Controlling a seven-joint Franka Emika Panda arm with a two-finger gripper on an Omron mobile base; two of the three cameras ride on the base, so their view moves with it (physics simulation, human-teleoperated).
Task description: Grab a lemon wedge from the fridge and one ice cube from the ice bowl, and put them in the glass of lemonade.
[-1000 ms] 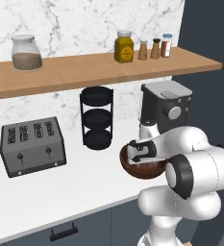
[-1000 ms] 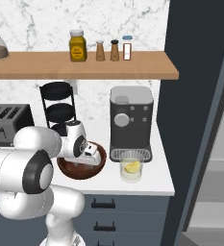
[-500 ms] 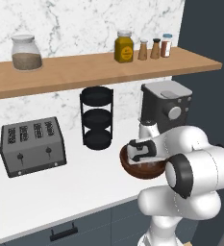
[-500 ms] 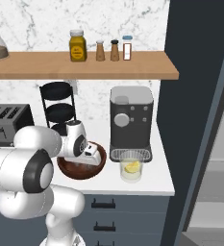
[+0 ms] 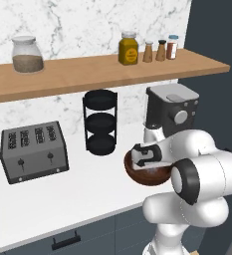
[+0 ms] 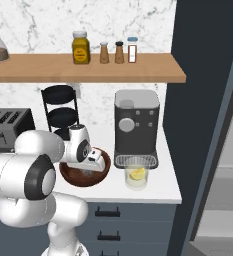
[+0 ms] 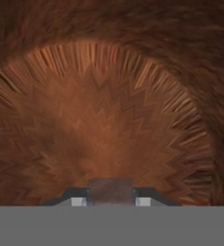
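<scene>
On the white counter [image 6: 163, 187] the gripper [image 7: 111, 202], sunk in the ice bowl [image 6: 68, 175], pinches a translucent ice cube [image 7: 111, 190]; lift straight up, then carry it sideways to the glass of lemonade [image 6: 136, 176].

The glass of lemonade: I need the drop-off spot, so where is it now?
In the right base view the glass of lemonade stands on the counter's front edge, before the coffee machine, right of the ice bowl.

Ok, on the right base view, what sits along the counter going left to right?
Toaster → black tiered rack → ice bowl with the gripper down in it → glass of lemonade, in front of the coffee machine → fridge.
</scene>
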